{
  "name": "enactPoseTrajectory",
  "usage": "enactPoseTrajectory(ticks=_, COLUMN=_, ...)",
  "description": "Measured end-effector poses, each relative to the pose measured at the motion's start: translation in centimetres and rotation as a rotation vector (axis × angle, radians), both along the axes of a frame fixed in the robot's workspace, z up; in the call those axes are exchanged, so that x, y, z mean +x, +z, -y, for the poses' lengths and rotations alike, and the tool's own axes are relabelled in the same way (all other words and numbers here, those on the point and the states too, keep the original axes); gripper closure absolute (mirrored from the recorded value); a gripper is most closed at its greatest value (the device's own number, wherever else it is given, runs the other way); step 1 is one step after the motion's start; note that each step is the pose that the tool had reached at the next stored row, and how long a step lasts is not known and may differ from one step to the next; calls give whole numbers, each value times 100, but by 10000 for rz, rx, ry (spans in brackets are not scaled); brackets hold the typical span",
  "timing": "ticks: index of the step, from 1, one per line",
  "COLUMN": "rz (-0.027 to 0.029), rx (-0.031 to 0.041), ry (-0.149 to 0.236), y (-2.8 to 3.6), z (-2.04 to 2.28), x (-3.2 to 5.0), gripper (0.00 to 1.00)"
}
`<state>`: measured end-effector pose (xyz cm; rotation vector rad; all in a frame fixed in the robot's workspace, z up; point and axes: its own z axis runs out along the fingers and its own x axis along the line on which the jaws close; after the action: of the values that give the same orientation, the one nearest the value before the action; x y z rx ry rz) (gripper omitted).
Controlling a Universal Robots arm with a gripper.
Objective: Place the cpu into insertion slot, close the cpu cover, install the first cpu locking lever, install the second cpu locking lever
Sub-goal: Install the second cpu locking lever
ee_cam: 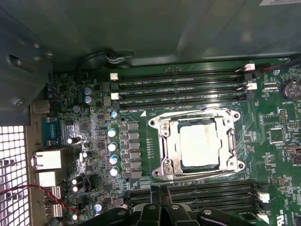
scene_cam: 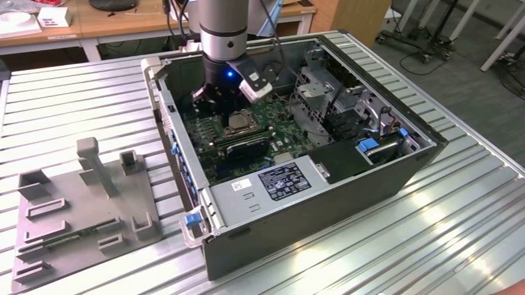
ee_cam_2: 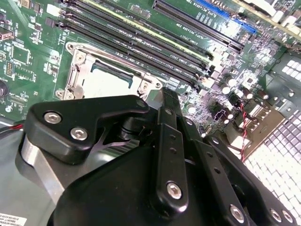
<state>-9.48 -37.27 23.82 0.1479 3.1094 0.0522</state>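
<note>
One arm reaches down into an open black computer case [scene_cam: 328, 203] that lies on a ribbed aluminium worktop [scene_cam: 82, 104]. Its black tool [scene_cam: 215, 98] hangs just above the green board [scene_cam: 271, 126], near the case's rear wall. Its fingers are pressed together; in the second wrist view its matt black links and silver bolt heads cover the lower part of the picture.

The cpu [ee_cam: 200, 145], a flat square chip with a pale, dull-silver top, sits in the insertion slot [ee_cam: 165, 147], whose bright metal rim frames it on all sides. The cpu cover [ee_cam: 202, 123], a thin silvery frame with a cut-out centre, seems to lie down flat around the chip, though the glare makes that hard to judge. The socket stands between two banks of long narrow black memory slots [ee_cam: 183, 87]. In the second wrist view the chip [ee_cam_2: 106, 84] shows just beyond the tool's links.

On the exterior view's left, well apart from the case, a grey moulded fixture [scene_cam: 82, 209] with upright posts rests on the worktop.
</note>
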Motion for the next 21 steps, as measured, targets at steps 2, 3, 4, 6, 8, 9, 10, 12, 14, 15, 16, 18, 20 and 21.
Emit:
enactPoseTrajectory(ticks=2, rz=0, rx=0, ry=0, y=14, z=0, x=0, gripper=89)
enactPoseTrajectory(ticks=3, rz=1, rx=1, ry=0, y=17, z=0, x=0, gripper=89)
enactPoseTrajectory(ticks=4, rz=2, rx=2, ry=0, y=16, z=0, x=0, gripper=89)
enactPoseTrajectory(ticks=6, rz=2, rx=3, ry=0, y=17, z=0, x=0, gripper=89)
enactPoseTrajectory(ticks=8, rz=0, rx=0, ry=0, y=22, z=0, x=7, gripper=89)
enactPoseTrajectory(ticks=9, rz=0, rx=0, ry=0, y=22, z=0, x=7, gripper=89)
enactPoseTrajectory(ticks=10, rz=0, rx=0, ry=1, y=21, z=0, x=9, gripper=89)
enactPoseTrajectory(ticks=12, rz=0, rx=0, ry=1, y=22, z=0, x=18, gripper=89)
enactPoseTrajectory(ticks=14, rz=0, rx=0, ry=0, y=22, z=0, x=29, gripper=89)
enactPoseTrajectory(ticks=15, rz=0, rx=0, ry=1, y=22, z=0, x=32, gripper=89)
enactPoseTrajectory(ticks=16, rz=0, rx=1, ry=-1, y=21, z=0, x=32, gripper=89)
enactPoseTrajectory(ticks=18, rz=0, rx=1, ry=0, y=21, z=0, x=42, gripper=89)
enactPoseTrajectory(ticks=20, rz=1, rx=0, ry=0, y=21, z=0, x=51, gripper=89)
enactPoseTrajectory(ticks=21, rz=1, rx=0, ry=0, y=21, z=0, x=51, gripper=89)
